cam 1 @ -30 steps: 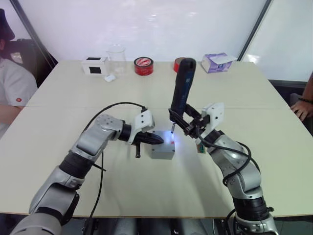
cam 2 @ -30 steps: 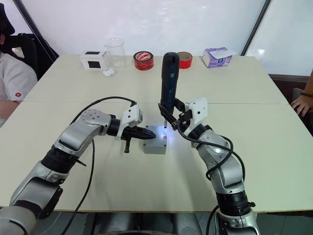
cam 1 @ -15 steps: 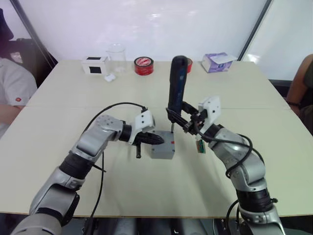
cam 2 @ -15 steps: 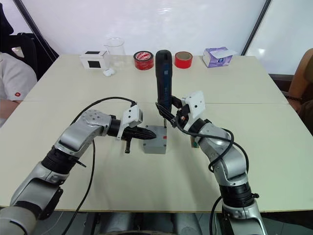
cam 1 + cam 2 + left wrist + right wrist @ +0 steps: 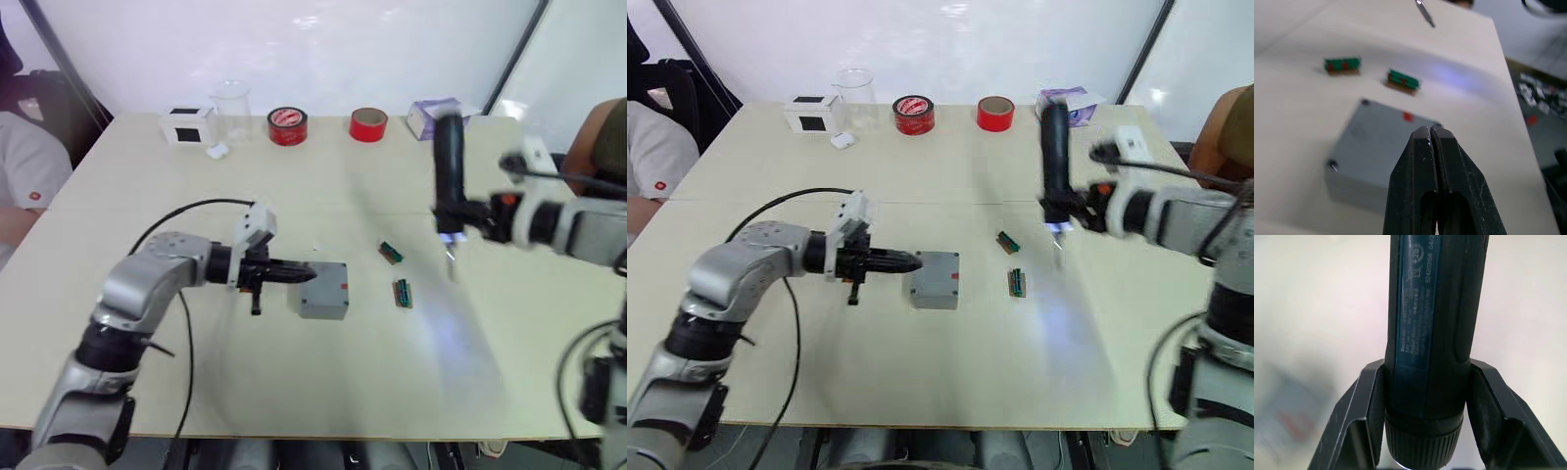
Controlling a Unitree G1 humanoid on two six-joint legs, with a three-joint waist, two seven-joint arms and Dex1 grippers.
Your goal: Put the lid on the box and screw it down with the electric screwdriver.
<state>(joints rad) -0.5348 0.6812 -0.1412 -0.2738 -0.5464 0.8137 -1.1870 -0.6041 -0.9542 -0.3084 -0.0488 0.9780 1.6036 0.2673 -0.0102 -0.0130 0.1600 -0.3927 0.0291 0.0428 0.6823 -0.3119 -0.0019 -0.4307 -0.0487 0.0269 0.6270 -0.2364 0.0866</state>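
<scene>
The right hand (image 5: 453,217), clenching the electric screwdriver (image 5: 449,171), is swinging well away from the box (image 5: 324,291); the pinched-shut, empty left hand (image 5: 299,275) is lifting away from the lidded box, suggesting screwing is finishing.

My right gripper (image 5: 1425,431) clasps the electric screwdriver (image 5: 1432,333), matt black-and-blue plastic with a ribbed collar. At frame centre, the lid (image 5: 1381,142) looks matt grey metal, smooth; the table (image 5: 294,382) pale, matt.

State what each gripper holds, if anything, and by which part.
The right gripper holds the electric screwdriver upright by its lower body, near the tip. The left gripper is shut on nothing.
</scene>
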